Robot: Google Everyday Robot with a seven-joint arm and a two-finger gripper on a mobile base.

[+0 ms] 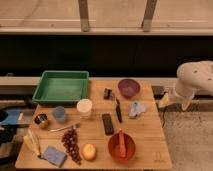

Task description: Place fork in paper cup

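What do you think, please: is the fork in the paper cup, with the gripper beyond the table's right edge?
No: the camera view shows the fork lying on the table near the paper cup; the gripper is beyond its right edge.

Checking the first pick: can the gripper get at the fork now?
Likely yes, from above: the gripper hangs open off the table edge opposite the fork, which lies uncovered, though the grapes sit close.

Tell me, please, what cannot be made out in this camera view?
- Fork: too thin to tell which end has the tines.
- Paper cup: inside reads plain pale; contents unclear.
- Gripper, open, beyond the table's right edge: its arm is cut off by the frame's right edge.
- Small dark item beside the purple bowl: too small to identify.
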